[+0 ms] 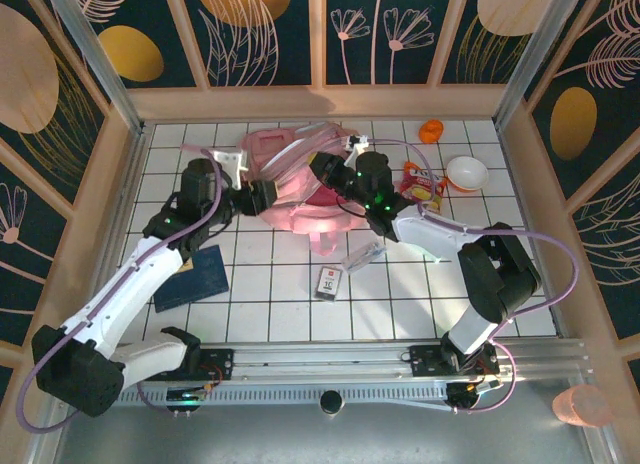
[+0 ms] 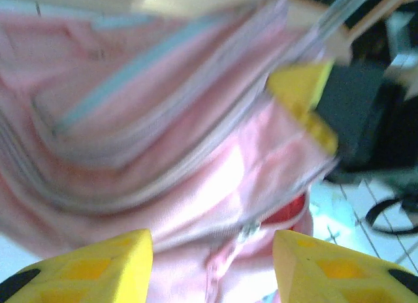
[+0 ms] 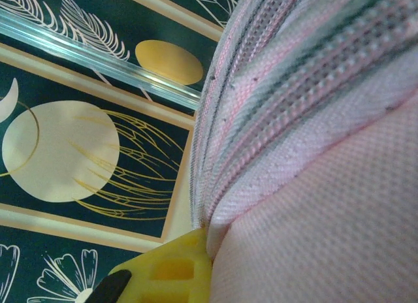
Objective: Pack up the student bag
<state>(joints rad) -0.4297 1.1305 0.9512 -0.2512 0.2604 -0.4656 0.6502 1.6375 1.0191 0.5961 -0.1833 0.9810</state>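
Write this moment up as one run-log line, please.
student bag: on table | left gripper: open, at bag | right gripper: shut on bag's edge | blue book: unpacked

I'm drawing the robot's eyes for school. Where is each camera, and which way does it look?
Top external: high behind the arms, looking down at the tiled table; both arms, left tool and right tool show.
Left wrist: on the left arm, facing the student bag close up; its yellow fingers show, apart.
Right wrist: on the right arm, against the bag, patterned wall behind; one yellow finger shows.
Shared: all three see the bag.
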